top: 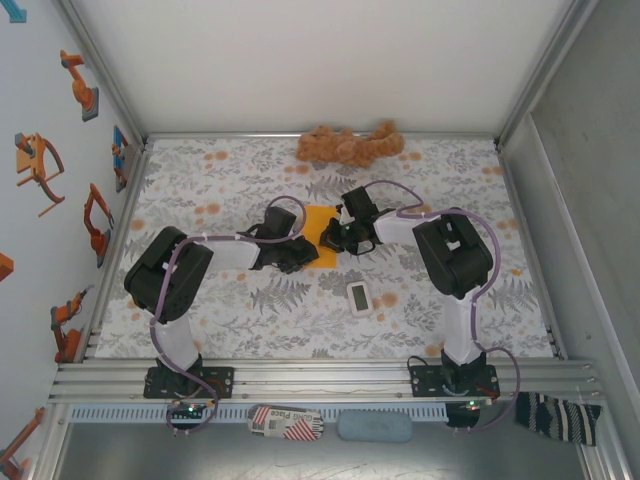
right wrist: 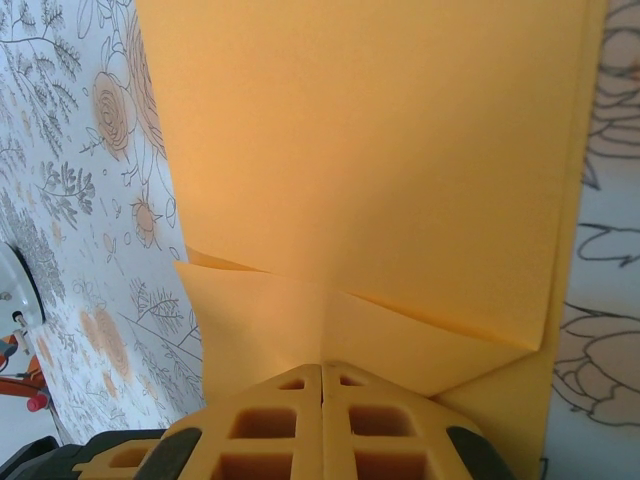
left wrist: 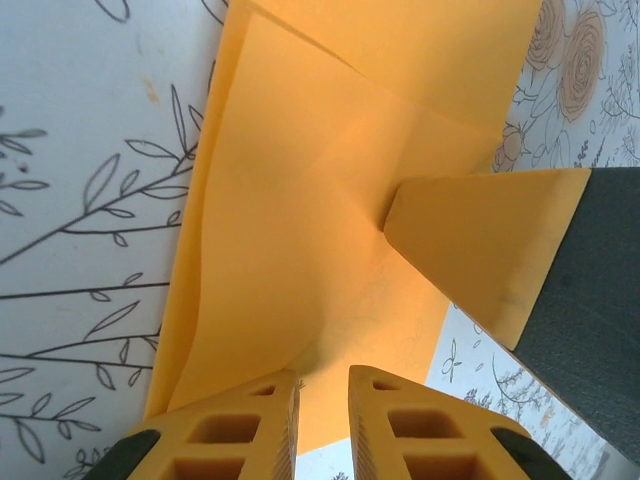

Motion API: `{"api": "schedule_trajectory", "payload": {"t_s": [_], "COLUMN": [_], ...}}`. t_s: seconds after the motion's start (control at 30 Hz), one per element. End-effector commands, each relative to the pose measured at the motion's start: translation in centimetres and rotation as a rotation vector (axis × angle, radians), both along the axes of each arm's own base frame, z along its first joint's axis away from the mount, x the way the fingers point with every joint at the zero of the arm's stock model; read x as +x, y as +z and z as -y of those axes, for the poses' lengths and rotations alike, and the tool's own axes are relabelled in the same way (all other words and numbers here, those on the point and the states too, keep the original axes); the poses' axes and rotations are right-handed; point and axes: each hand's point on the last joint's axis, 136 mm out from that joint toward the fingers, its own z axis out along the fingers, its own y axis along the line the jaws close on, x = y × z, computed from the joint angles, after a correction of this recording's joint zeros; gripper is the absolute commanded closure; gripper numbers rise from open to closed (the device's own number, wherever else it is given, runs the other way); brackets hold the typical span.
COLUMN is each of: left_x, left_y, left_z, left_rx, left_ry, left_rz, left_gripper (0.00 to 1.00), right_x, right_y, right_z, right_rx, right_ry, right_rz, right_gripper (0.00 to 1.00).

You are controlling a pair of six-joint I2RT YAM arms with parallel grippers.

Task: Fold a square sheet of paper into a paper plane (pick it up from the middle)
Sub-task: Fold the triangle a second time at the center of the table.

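Observation:
The square sheet of paper (top: 318, 222) is orange and partly folded, and it lies on the floral cloth between the two grippers. In the left wrist view the paper (left wrist: 300, 200) shows folded flaps and a curled left side. My left gripper (left wrist: 322, 375) (top: 297, 255) stands at the paper's near edge. Its jaws are a narrow gap apart and nothing shows clamped between them. My right gripper (right wrist: 322, 365) (top: 333, 238) is shut. Its tips rest on the paper (right wrist: 380, 150) where two folded flaps meet. One of its fingers (left wrist: 480, 250) touches the sheet from the right.
A brown plush toy (top: 350, 145) lies at the back edge of the table. A small white device (top: 360, 297) sits just in front of the right arm. Metal frame rails and walls enclose the floral cloth (top: 200, 300) on all sides.

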Motion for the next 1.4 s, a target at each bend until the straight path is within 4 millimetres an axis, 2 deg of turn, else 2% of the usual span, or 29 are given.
{"api": "schedule_trajectory", "payload": {"t_s": [0.0,0.2,0.5,0.77,0.9,1.1,1.37], "left_x": [0.4,0.7,1.0,1.2,0.4,-0.3,0.1], "left_y": [1.5,2.1,2.0,3.4,2.5,1.3,0.4], "left_z": [-0.3,-0.4,-1.3,-3.3,-4.8,-4.2,-3.6], "left_rx": [0.017,0.029,0.061,0.131,0.215,0.249,0.272], "left_ry": [-0.007,-0.013,-0.001,0.013,-0.001,-0.091,-0.135], "left_rz": [0.056,0.08,0.092,0.139,0.13,0.104,0.095], "left_gripper": [0.79,0.79,0.78,0.77,0.72,0.64,0.63], "right_x": [-2.0,-1.9,-1.8,-1.3,-0.8,-0.6,-0.4], "right_y": [-5.5,-5.5,-5.3,-4.8,-4.4,-4.1,-3.7], "right_z": [3.0,3.1,2.9,2.7,2.4,2.2,2.0], "right_rx": [-0.172,-0.174,-0.169,-0.158,-0.149,-0.143,-0.136], "right_ry": [-0.053,-0.057,-0.057,-0.056,-0.054,-0.051,-0.05], "right_rz": [-0.123,-0.121,-0.118,-0.105,-0.095,-0.088,-0.082], "right_gripper": [1.0,1.0,1.0,1.0,1.0,1.0,1.0]}}
